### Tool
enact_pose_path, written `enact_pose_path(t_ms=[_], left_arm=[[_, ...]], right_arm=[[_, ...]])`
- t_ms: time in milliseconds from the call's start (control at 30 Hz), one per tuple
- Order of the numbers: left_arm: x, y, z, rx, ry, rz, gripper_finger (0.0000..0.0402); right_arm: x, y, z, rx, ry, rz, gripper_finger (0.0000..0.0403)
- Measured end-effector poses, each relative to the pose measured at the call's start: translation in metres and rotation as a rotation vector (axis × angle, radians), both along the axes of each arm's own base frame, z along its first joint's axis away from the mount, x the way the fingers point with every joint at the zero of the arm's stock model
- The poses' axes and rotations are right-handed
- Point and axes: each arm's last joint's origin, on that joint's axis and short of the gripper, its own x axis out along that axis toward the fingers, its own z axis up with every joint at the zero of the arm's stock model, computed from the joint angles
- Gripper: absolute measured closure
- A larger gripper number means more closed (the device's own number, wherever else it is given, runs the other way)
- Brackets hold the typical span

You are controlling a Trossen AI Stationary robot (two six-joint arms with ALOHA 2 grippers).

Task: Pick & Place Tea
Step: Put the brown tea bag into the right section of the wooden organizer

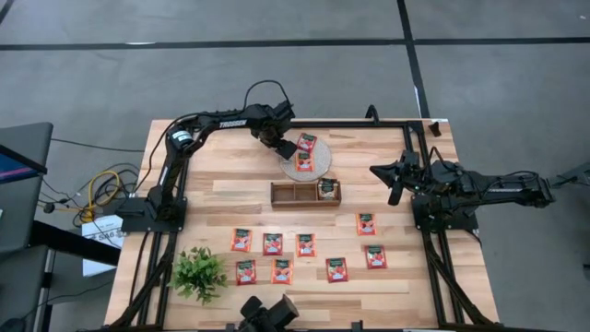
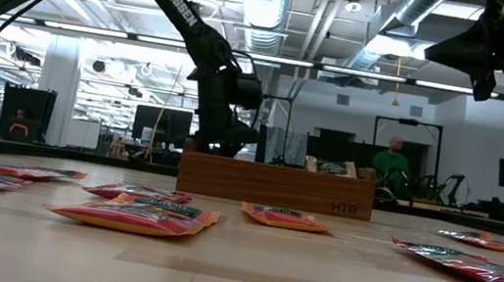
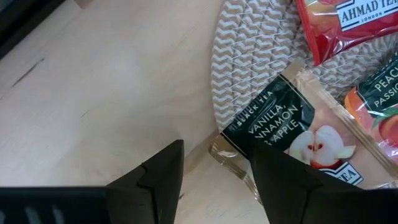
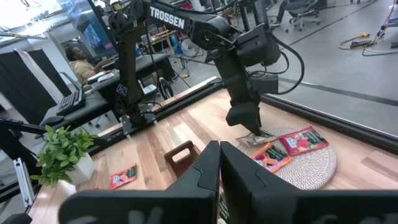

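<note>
Just beyond the released left tool (image 1: 283, 148), the woven mat (image 1: 297, 171) carries three tea sachets (image 1: 306, 143); nearer, the wooden tray (image 1: 293, 193) holds one sachet (image 1: 326, 189). Right tool (image 1: 395, 189) clenched, empty.

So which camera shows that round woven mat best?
The right wrist view: the whole mat shows, with sachets on it. High view shows it small; left wrist only a part; low view hides it.

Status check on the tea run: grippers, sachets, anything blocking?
Left gripper open, fingers straddling the corner of a sachet on the woven mat. Right gripper shut, parked at the table's right. One sachet in the wooden tray. Nothing blocking.
</note>
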Motion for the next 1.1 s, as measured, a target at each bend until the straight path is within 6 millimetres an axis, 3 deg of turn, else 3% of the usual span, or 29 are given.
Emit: enact_pose_path(t_ms=[133,433,633,900,1100], left_arm=[[0.0,0.0,0.0,-0.002,0.0,0.004,0.0236],[0.0,-0.001,0.0,-0.004,-0.003,0.002,0.0321],[-0.001,0.0,0.006,0.045,0.012,0.015,0.0357],[-0.006,0.0,0.029,0.128,0.009,0.022,0.0397],[-0.011,-0.004,0.057,0.16,-0.047,0.034,0.0401]], right_arm=[[0.0,0.0,0.0,0.0,0.0,0.0,0.0398],[0.0,0.0,0.0,0.0,0.001,0.0,0.0398],[0.0,0.0,0.0,0.0,0.0,0.0,0.0398],[0.0,0.0,0.0,0.0,0.001,0.0,0.0398],[0.0,0.0,0.0,0.001,0.0,0.0,0.0398]])
